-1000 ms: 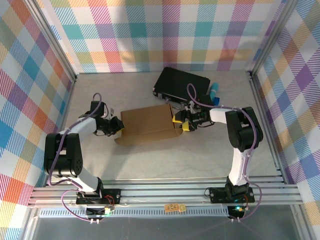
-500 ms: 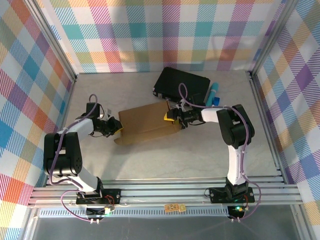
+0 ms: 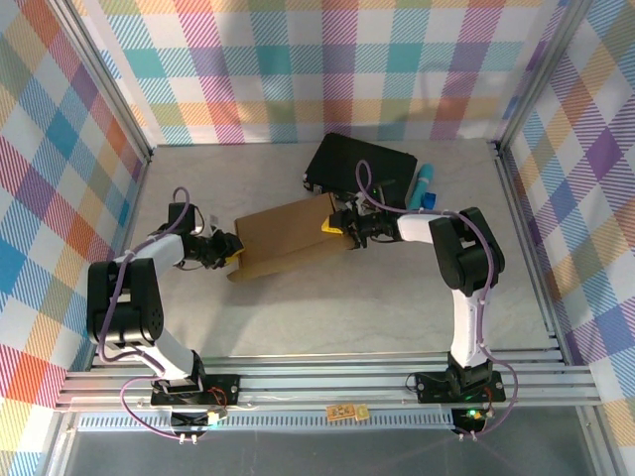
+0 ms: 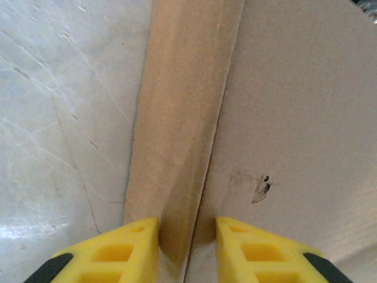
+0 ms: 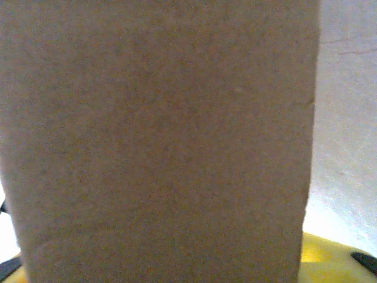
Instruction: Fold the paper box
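Box (image 3: 288, 236) sits mid-surface (image 3: 298, 327), partly folded. Its long axis runs roughly 8-to-2 o'clock in the top view. The black case (image 3: 367, 164) is at about 1 o'clock from it, close to the box's far corner.

Left fingers (image 3: 229, 254) are at the box's 8 o'clock end. Right fingers (image 3: 330, 228) are at the 2 o'clock end, just beside the case's near edge. So there's one arm on each short end, and neither is clearly nearer.

Left wrist view: a raised side flap (image 4: 182, 118) runs straight away from the camera, edge-on, and passes between the two yellow fingers (image 4: 138, 244). The cardboard fills nearly the whole gap, but the fingers straddle the flap rather than pinch it. The main panel lies at 3 o'clock of the flap, with bare surface at 9 o'clock.

Right wrist view: cardboard sits right up against the lens, with a sliver of yellow finger (image 5: 333, 259) at 5 o'clock. I can't tell whether that pair is spread or clamped, only that it's hard against the box end.

Judgement: what matters next is the flap's crease line against the left fingers. The flap is aligned with the finger axis, so folding it means rotating toward 3 o'clock in the wrist view, over the panel, while the right side braces the opposite end.

Risk: the box is light and may skid along its long axis toward the case rather than crease.
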